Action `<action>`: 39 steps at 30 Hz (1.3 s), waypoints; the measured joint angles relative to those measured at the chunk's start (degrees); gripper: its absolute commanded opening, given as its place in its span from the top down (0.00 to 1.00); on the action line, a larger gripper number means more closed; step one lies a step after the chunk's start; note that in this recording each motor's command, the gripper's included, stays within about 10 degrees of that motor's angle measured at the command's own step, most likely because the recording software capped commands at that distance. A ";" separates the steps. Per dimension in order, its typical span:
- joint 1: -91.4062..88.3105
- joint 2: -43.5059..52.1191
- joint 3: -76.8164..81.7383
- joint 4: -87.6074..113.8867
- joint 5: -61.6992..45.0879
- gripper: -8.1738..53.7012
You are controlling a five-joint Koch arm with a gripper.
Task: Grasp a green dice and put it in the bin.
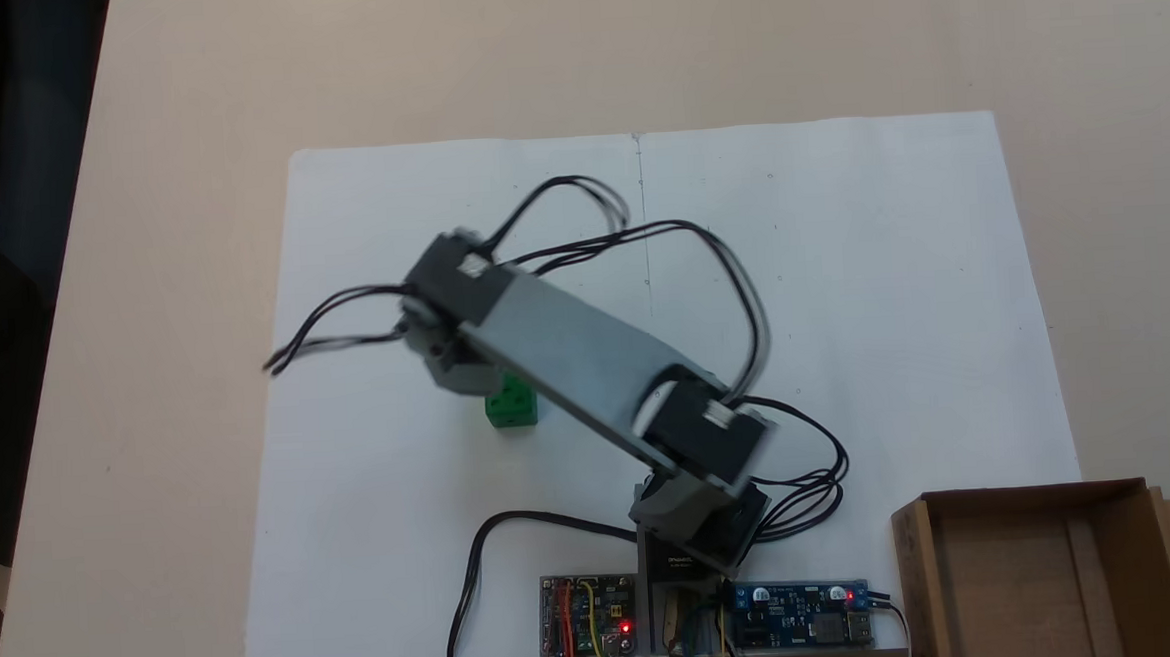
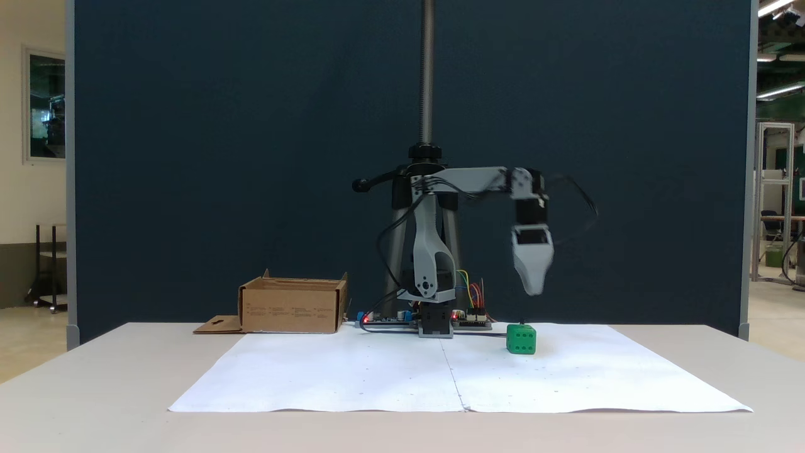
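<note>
Claw (image 2: 533,288) hangs above green dice (image 2: 521,339) on white paper (image 2: 352,377); its opening cannot be told; bin (image 2: 292,306) well apart.

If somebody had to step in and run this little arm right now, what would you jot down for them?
Gripper: hanging in the air above the green dice, pointing down, holding nothing. Blurred, so whether it is open or shut cannot be told.
Green dice: resting on the white paper, just ahead of the arm's base.
Box: at the table edge beside the base, nothing seen inside in a fixed view.
Done: the arm is lined up roughly over the dice.
Left: lower, grip the dice, carry it across, drop it in the box.
</note>
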 measured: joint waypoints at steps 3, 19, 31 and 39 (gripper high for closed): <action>-3.96 -3.25 0.00 -1.41 0.00 0.19; -8.09 -10.11 2.20 -3.96 -5.89 0.20; -7.56 -12.13 3.16 -5.54 -7.73 0.19; -4.48 -12.22 7.56 -7.03 -7.73 0.19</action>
